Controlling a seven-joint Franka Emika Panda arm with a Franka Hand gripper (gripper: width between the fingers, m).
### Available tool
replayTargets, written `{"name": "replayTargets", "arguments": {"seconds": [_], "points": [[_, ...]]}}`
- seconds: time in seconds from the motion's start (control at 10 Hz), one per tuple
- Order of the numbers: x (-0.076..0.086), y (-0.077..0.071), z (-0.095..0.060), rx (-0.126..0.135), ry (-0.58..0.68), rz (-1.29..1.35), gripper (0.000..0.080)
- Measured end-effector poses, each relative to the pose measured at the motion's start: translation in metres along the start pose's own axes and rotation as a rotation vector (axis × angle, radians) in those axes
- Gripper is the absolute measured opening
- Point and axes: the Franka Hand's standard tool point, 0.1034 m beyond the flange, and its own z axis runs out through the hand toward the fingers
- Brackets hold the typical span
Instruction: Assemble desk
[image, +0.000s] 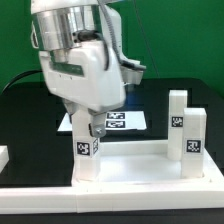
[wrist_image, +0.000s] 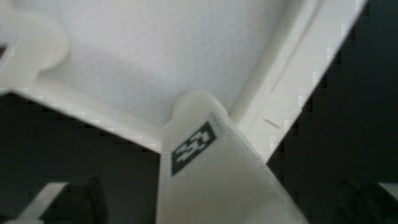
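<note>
Exterior and wrist views of the desk kit during assembly. The tabletop panel (image: 140, 170) lies flat on the black desk (image: 20, 110), rim upward, across the lower part of the exterior view. We see three leg posts standing upright in it. One leg post (image: 87, 155) is at the panel's corner in the lower left of centre, and two further posts (image: 178, 118) (image: 194, 140) are at the exterior view's right. The claw (image: 92, 128) hangs directly above the left post, so the post's long axis runs vertically, in line with the claw's approach. In the wrist view the same leg post (wrist_image: 217, 165) stands between the dark fingertips (wrist_image: 71, 203) with a clear gap on either side. We therefore read the claw (wrist_image: 228, 206) as wide and holding nothing. We judge that the next move depends on this centring of the post between the jaws. The marker board (image: 122, 121) lies behind, partly covered by the arm. The post's seating in its socket is hidden by the rim, a fourth post cannot be found, and a white object (image: 3, 156) is cut off at the exterior view's left edge.
</note>
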Motion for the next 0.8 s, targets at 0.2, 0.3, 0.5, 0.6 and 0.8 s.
{"name": "replayTargets", "arguments": {"seconds": [0.2, 0.3, 0.5, 0.6, 0.8], "points": [[-0.0023, -0.0026, 0.0009, -0.021, 0.005, -0.290, 0.0649], [-0.0017, -0.0019, 0.0009, -0.021, 0.006, -0.244, 0.0622], [-0.0018, -0.0019, 0.0011, -0.021, 0.006, -0.207, 0.0450], [-0.0020, -0.0015, 0.0015, -0.022, 0.006, -0.123, 0.0289], [-0.0018, -0.0005, 0.0017, -0.023, 0.007, -0.011, 0.0290]]}}
